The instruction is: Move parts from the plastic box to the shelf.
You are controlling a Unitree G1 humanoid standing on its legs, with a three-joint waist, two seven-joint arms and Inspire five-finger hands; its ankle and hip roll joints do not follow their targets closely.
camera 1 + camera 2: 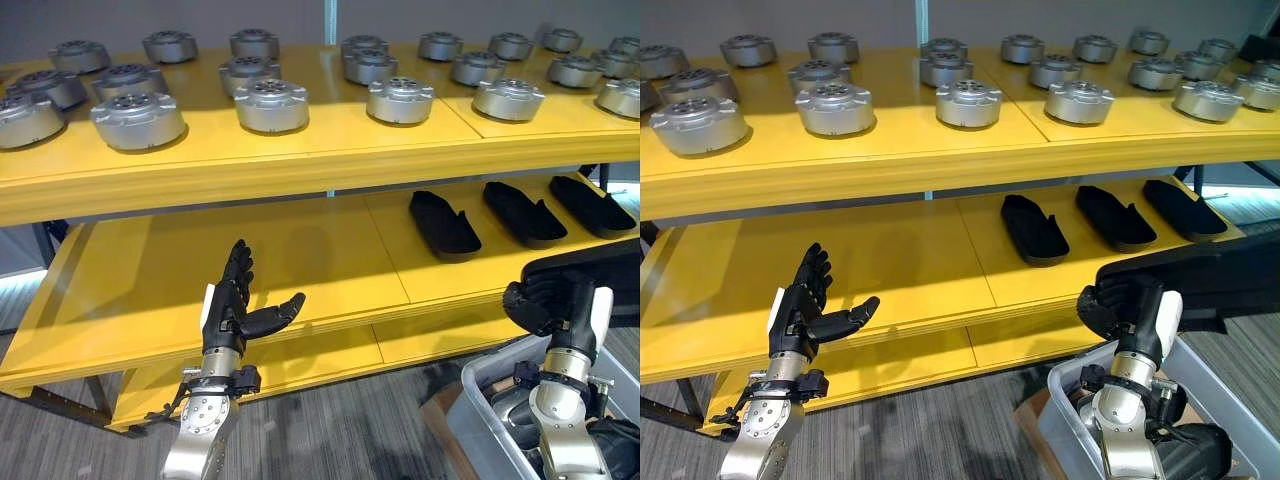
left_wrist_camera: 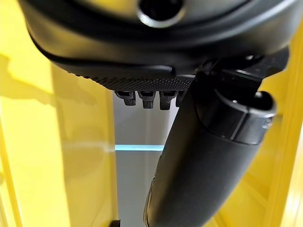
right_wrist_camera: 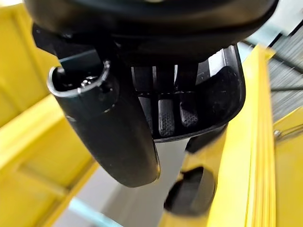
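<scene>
right hand (image 1: 1118, 308) grips a black part (image 1: 1200, 280) above the box (image 1: 1065, 395), left hand (image 1: 232, 305) open and empty; best carry it level to ten o'clock onto the shelf (image 1: 940, 270).

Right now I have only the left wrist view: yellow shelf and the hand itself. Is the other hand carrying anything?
Observer: Yes. The right hand is curled round a long black part.
Operator: Where is it holding that?
Observer: Above the plastic box, in front of the right end of the lower shelf.
Operator: Is anything on that shelf already?
Observer: Three black parts lie side by side on its right half.
</scene>
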